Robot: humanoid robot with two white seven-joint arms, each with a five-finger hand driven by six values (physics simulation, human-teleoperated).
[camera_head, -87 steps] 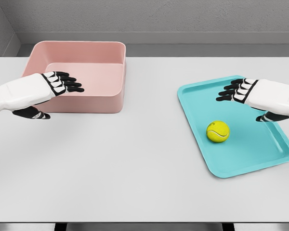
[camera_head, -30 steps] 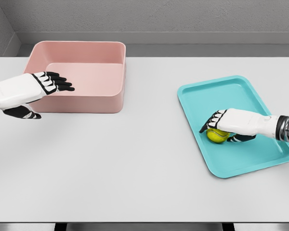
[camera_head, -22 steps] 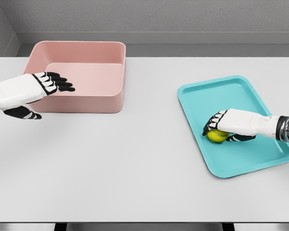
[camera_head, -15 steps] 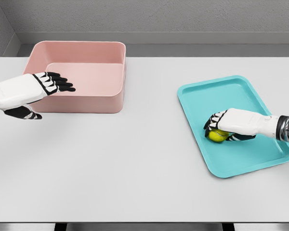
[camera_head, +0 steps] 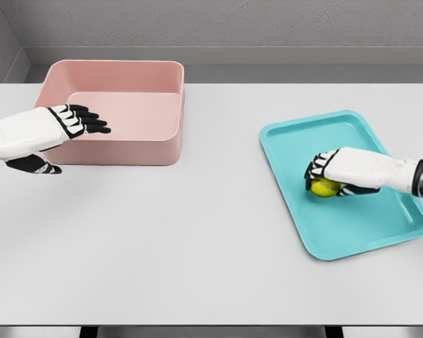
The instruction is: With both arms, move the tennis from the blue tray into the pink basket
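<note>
**A:** Fingers point(camera_head: 316, 169) of the right hand point(camera_head: 345, 172) curl over a yellow-green tennis ball point(camera_head: 323, 187), clasping it from above, with the ball showing just under the palm. Whether it has cleared the floor of the blue tray point(camera_head: 352, 239) cannot be told.

**B:** And from there, where is the target?

**A:** The pink basket point(camera_head: 166, 151) lies toward ten o'clock of the ball, well apart across the bare white table point(camera_head: 197, 239). The left hand point(camera_head: 46, 130) is much the nearer to it, hovering at the basket's front left wall, black fingers stretched out flat and released, holding nothing.

**B:** So a handover?

**A:** Likely, since the ball sits on the right and the basket on the left.

**B:** Surfaces?

**A:** The ball looks felted and round, so it has no long axis to align. The tray is a shallow, smooth, round-cornered rectangle with a low lip. Farthest off, the basket is matte, deep-walled and open-topped.
</note>
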